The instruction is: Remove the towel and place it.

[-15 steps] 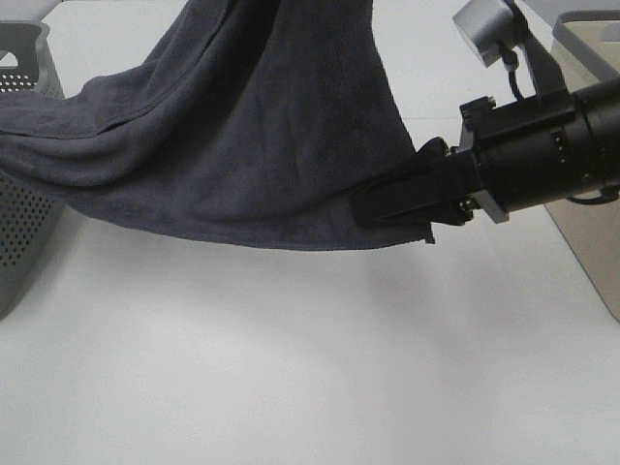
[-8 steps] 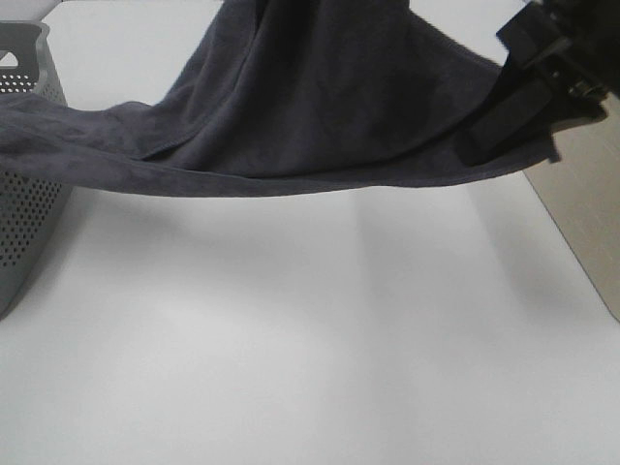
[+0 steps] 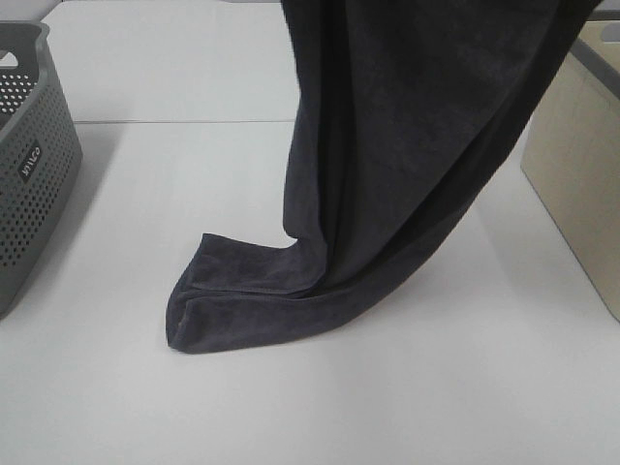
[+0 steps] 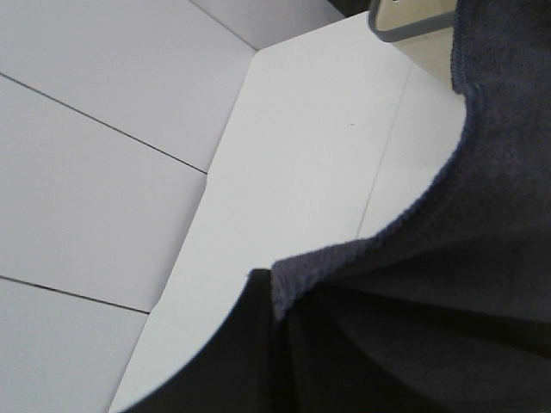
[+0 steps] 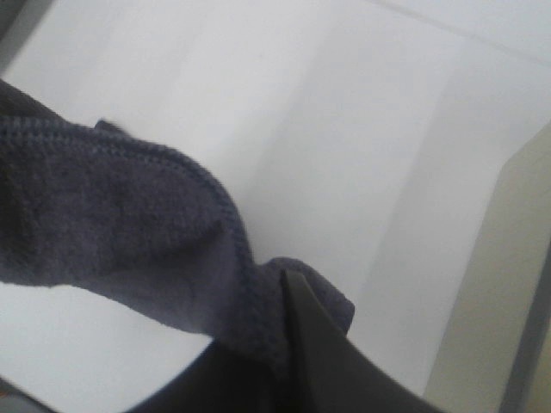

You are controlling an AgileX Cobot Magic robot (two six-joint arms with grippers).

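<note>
The dark charcoal towel (image 3: 407, 145) hangs down from above the top edge of the exterior view. Its lower end lies folded on the white table (image 3: 116, 407) near the middle. Neither gripper shows in the exterior view. In the left wrist view, the left gripper (image 4: 274, 303) pinches a hemmed edge of the towel (image 4: 482, 258) against a black finger (image 4: 232, 353). In the right wrist view, the right gripper (image 5: 277, 337) is shut on a stitched edge of the towel (image 5: 129, 232), high above the table. No white tag shows.
A grey perforated basket (image 3: 29, 184) stands at the left edge of the table. A beige basket (image 3: 581, 184) stands at the right edge, close to the hanging towel. A seam in the table runs across the back.
The towel was stretched out between the basket side and the right gripper; the gripper's end has gone up out of view, and the basket-side end has swung in to the middle. It now hangs steeply with its bottom end on the table.
</note>
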